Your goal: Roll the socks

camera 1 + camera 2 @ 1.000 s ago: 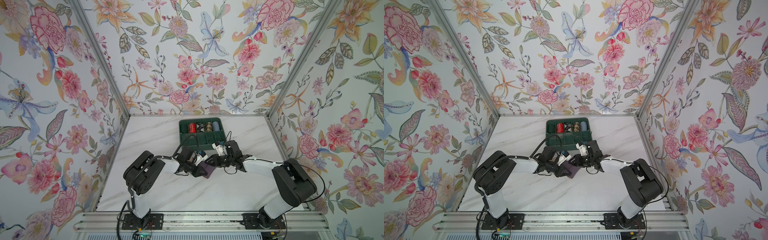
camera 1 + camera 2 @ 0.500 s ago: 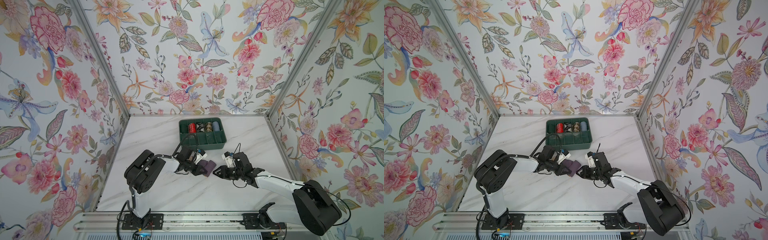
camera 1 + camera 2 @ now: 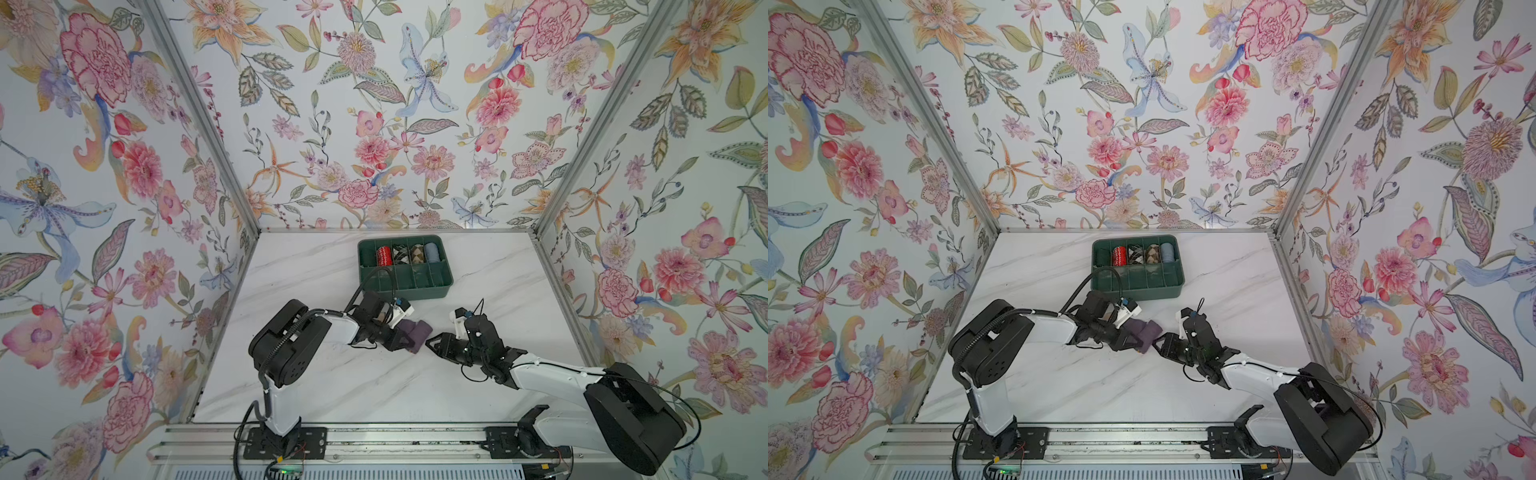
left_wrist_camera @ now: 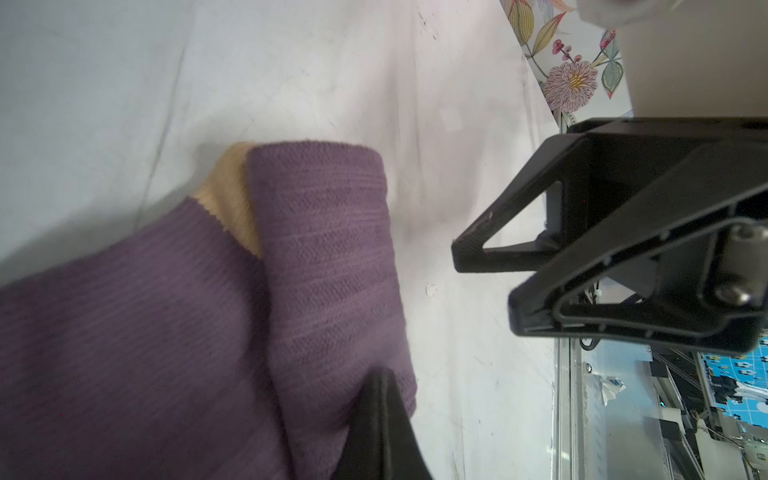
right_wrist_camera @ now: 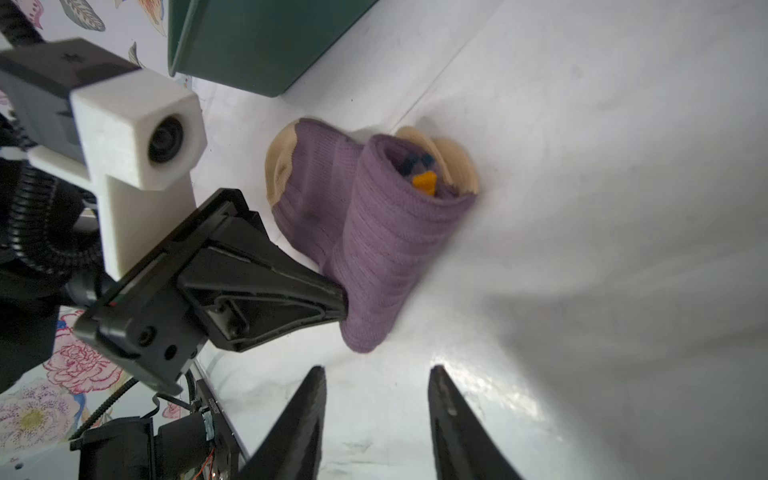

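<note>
Both top views came through bright and even, walls bowing at the edges, soft shadows on the desk (image 3: 332, 386). Right wrist view: glare bounced off the desk, fingers (image 5: 299, 424) blurred up close. Left wrist view: the socks (image 4: 145, 332) were soft, out of focus.

The socks (image 5: 374, 232) are ribbed knit cloth, matt and soft-looking. The table (image 5: 582, 166) is smooth, glossy and marble-patterned white. Near the left hand (image 5: 338, 304), itself matt black plastic, the tray (image 5: 249, 41) is smooth green plastic.

Left hand (image 5: 341, 304) clamped tight; right hand (image 5: 377, 376) low, jaws apart.
</note>
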`<state>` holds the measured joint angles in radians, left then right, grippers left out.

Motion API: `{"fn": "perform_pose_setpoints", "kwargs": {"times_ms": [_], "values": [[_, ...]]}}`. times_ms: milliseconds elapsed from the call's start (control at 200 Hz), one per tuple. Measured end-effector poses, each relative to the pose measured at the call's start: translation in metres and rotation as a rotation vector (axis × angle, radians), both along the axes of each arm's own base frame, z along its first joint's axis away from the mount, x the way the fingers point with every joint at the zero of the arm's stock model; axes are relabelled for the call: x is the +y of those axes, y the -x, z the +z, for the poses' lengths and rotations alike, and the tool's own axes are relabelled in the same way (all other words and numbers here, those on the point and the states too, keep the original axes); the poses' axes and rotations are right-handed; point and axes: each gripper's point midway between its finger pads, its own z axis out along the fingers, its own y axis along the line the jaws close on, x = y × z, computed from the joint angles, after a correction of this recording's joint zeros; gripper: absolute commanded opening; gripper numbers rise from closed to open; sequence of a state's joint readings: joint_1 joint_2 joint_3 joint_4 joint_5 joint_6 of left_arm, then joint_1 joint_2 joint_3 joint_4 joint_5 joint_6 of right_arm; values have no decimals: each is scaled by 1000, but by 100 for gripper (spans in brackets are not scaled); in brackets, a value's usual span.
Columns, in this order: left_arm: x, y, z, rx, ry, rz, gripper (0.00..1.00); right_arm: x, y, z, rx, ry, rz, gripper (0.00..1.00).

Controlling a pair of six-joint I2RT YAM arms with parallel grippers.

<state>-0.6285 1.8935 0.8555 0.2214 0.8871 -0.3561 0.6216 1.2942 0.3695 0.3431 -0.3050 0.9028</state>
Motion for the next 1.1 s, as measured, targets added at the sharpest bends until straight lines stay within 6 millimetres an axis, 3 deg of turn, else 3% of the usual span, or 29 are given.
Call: {"fn": "perform_pose_setpoints", "kwargs": {"times_ms": [690,1101], "values": [[-2,-3,0,-10,14,6,0,9,-8,-28,77,-19,-50,44],[-2,-3,0,-11,22,5,0,23,-22,-28,57,-68,-48,44]]}}
